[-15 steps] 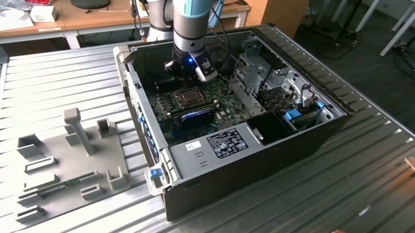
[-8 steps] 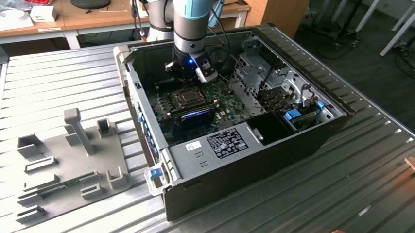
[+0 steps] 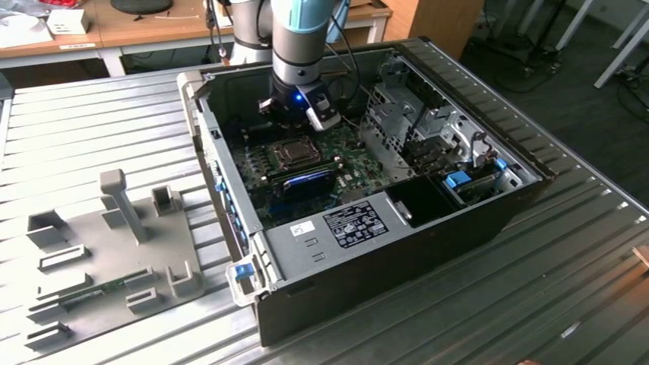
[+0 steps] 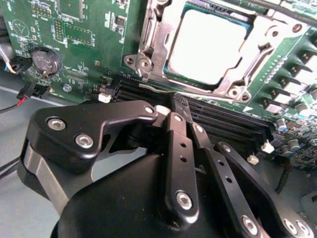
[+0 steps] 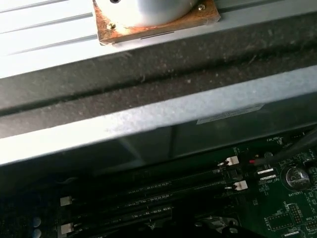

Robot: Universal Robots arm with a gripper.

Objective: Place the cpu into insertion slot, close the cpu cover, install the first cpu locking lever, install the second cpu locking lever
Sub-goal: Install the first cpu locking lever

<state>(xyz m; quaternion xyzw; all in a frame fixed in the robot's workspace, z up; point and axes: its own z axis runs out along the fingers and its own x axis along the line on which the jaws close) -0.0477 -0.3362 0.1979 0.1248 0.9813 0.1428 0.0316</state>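
Gripper (image 4: 172, 105) nearest, closed on nothing, over black memory slots (image 4: 225, 126). Cpu (image 4: 208, 47) just beyond the tips, seated in insertion slot (image 3: 295, 154), cover (image 4: 151, 37) apparently flat around it; straight ahead, on gripper's near side in exterior view.

In the second wrist view, the picture's edge cuts off part of the cpu cover (image 4: 148, 44). The end effector (image 4: 166, 113) hides a stretch of the black memory slots (image 4: 233, 126) from us. In the exterior view, the insertion slot (image 3: 294, 154) is too small for us to tell how its levers lie. In the first wrist view, the memory slots sit in deep shadow, and a rust-brown plate (image 5: 153, 27) is cropped by the edge.
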